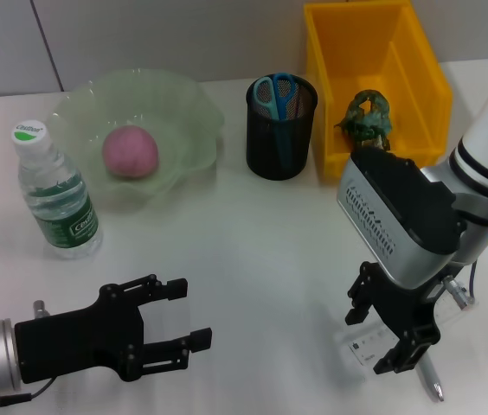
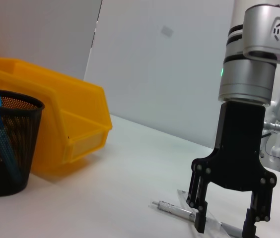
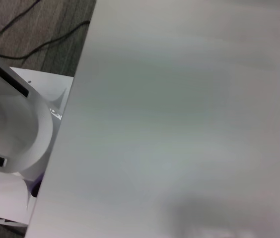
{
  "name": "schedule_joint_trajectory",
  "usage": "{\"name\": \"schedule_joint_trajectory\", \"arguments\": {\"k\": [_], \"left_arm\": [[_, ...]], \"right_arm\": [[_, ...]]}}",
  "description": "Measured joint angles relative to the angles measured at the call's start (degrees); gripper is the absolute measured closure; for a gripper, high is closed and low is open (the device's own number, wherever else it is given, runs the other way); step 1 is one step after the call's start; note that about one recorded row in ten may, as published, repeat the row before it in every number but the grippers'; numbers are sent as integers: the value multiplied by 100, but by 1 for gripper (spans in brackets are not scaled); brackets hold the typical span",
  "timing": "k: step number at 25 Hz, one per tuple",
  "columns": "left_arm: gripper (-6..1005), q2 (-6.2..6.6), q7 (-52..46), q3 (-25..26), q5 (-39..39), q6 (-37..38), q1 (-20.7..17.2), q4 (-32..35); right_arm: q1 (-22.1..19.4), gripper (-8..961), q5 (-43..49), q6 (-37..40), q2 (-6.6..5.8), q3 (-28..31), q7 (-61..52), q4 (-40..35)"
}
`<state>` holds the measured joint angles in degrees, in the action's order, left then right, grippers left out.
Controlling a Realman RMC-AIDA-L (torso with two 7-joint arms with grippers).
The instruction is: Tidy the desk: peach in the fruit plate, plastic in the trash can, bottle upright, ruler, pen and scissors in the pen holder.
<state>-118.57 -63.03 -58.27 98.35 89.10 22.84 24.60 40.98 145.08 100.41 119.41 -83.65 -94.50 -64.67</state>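
Down at the near right of the white surface (image 1: 253,233), right hand (image 1: 393,333) lowered with fingers spread, astride the clear ruler (image 1: 367,347) and the silver-grey pen (image 1: 430,380); in the left wrist view one fingertip at or just above the pen (image 2: 175,209), the ruler (image 2: 187,197) lying flat beneath, neither one gripped. Low on the near left, left hand (image 1: 185,314) parked close over the surface, fingers parted wide and holding nothing. Further back on the left, bottle (image 1: 55,194) upright, green label and white cap carrying a green mark (lettering starts with "C", the rest too small to read). Just beside it, pale-green fruit plate (image 1: 196,112) with the pink peach (image 1: 130,150) resting inside. Right of the plate, black mesh pen holder (image 1: 280,130) with the blue-handled scissors (image 1: 275,93) standing in it, handles up. Just beside that, yellow trash can (image 1: 417,60) with a crumpled greenish piece of plastic (image 1: 367,118) inside. Right wrist view only bare surface (image 3: 189,124), a strip of floor (image 3: 35,29) with cables and a white part of the robot's own body.
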Motion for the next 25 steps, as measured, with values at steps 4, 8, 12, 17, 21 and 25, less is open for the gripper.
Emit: {"name": "schedule_joint_trajectory", "arguments": {"k": [4,8,12,17,21,25], "left_arm": [[196,1,0,13,-13,1,1,0],[196,1,-8,26,-42,-4,4,0],[195,4,-12,27,-74,-4,8,1],[196,10,-23,26,-80,5,9,1],[197,10,-25,26,-84,6,6,1],[196,10,-25,27,-89,12,-1,1]], "right_arm": [[-37,291,-1,-115,2,-126,23,-12],[-75,292,-1,-250,3,-282,51,-12],[-92,293,1,-369,3,-444,58,-12],[-94,294,3,-437,4,-490,58,-25],[-93,294,-1,-447,3,-581,58,-41],[-99,295,-9,-491,3,-734,56,-53]]}}
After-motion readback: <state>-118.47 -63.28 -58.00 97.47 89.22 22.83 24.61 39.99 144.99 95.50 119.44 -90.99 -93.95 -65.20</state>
